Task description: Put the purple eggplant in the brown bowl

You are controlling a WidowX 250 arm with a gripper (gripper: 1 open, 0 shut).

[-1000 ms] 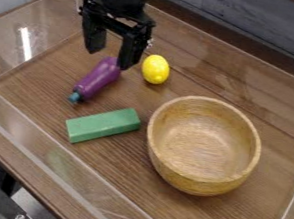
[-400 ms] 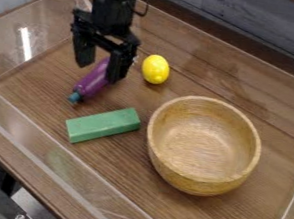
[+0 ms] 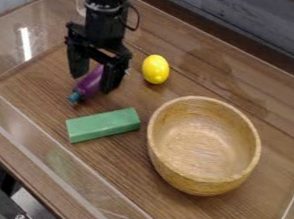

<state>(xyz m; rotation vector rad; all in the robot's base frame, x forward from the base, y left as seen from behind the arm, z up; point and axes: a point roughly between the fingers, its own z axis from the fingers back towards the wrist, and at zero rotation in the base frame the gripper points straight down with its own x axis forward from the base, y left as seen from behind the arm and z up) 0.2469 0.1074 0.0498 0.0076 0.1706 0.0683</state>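
Gripper (image 3: 95, 68): at the left of the scene, pointing straight down, fingers (image 3: 72, 60) spread wide apart and clamped on nothing.
Purple eggplant (image 3: 89, 82): lying on the table (image 3: 29, 107) between the open fingers; its upper part sits in the gap, its blue-green stem end pokes out below and toward the camera. Whether a pad already touches it cannot be told.
Green block (image 3: 104, 124): below the fingers and a little to their right, near the eggplant's stem end but apart from it.
Yellow lemon (image 3: 155, 68): just right of the right-hand finger, not touching.
Brown bowl (image 3: 171, 160): well to the right of the fingers and nearer the camera, empty.
Risk, grip: the glossy, rounded eggplant lies slanted across the gap, so closing off-centre would likely squeeze it out or spin it.
Risk, neighbours: a sideways drift could nudge the lemon and set it rolling.
Risk, carry: a shallow pinch might drop it short of the thick rim.
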